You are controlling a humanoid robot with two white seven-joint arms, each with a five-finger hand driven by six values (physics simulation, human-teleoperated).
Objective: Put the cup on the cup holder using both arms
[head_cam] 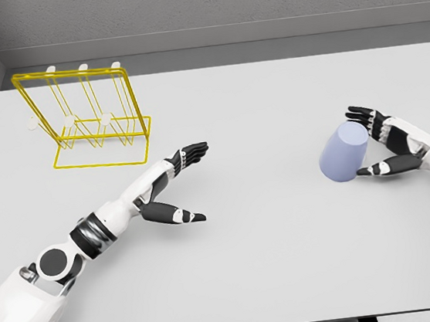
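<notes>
Upside down, cup (344, 153) sits table (289, 261) right side, right hand (388, 145) open beside it. Looks light, rigid, smooth, likely slippery; grip sidewall. Left hand (175, 189) spread, empty. Cup holder (89, 117) far left.

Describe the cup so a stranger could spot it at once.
Start at the grey table and look to its right side, far from the yellow wire rack at the back left. The cup sits upside down between the fingers and thumb of the right hand. It is the only pale lavender thing there.
</notes>
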